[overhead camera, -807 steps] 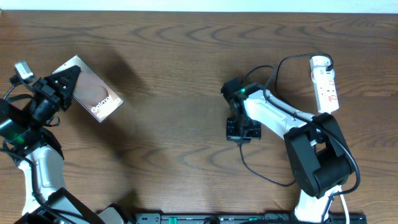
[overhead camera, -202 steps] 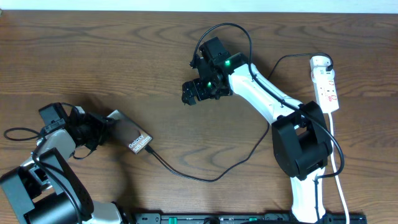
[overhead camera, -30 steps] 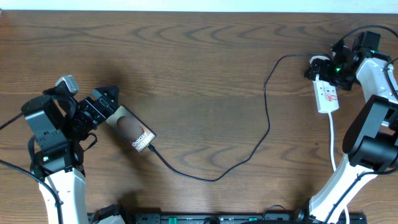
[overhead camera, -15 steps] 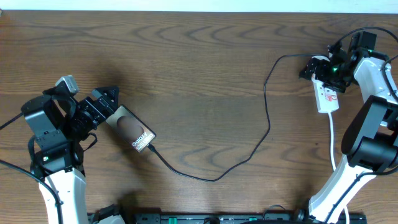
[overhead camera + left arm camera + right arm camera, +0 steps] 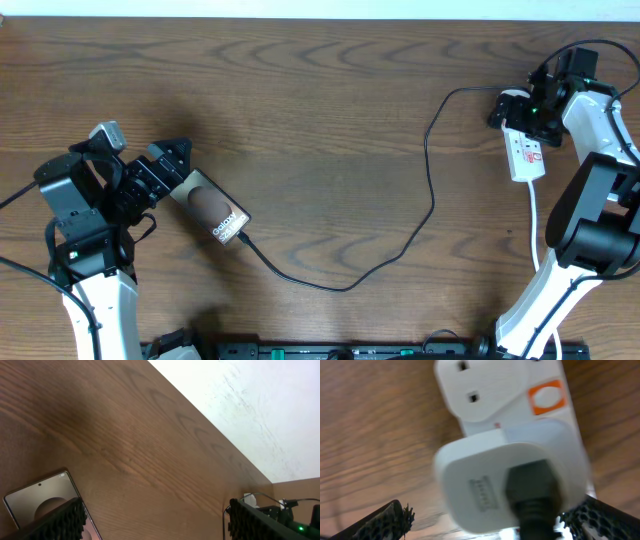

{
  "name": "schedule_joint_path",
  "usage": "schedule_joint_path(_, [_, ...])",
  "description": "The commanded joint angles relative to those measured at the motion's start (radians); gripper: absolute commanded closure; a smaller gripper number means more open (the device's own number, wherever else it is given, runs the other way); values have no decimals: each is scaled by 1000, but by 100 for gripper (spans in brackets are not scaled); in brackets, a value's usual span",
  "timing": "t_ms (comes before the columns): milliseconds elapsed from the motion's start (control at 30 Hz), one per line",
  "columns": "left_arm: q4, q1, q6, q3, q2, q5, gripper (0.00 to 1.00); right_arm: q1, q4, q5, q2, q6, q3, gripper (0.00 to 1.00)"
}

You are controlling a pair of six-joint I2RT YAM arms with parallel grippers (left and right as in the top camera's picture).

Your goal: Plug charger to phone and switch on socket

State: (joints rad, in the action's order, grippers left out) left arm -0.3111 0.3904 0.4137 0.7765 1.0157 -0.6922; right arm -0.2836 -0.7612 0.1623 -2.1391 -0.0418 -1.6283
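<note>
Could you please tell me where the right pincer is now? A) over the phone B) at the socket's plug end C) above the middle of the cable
B: the right pincer hangs open over the white plug at one end of the socket, well away from the phone.

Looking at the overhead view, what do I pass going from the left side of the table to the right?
left hand → phone → charger → socket. The right hand sits over the socket's far end, so it has no clear place in the order.
</note>
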Motion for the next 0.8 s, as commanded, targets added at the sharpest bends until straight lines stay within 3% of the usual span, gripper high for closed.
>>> schedule_joint_path(0, [-2,-5,-21,3,3,9,12,6,8,-59,-26,2,22,1])
schedule_joint_path(767, [-3,-5,-21,3,4,9,12,6,40,141,-26,-4,22,1])
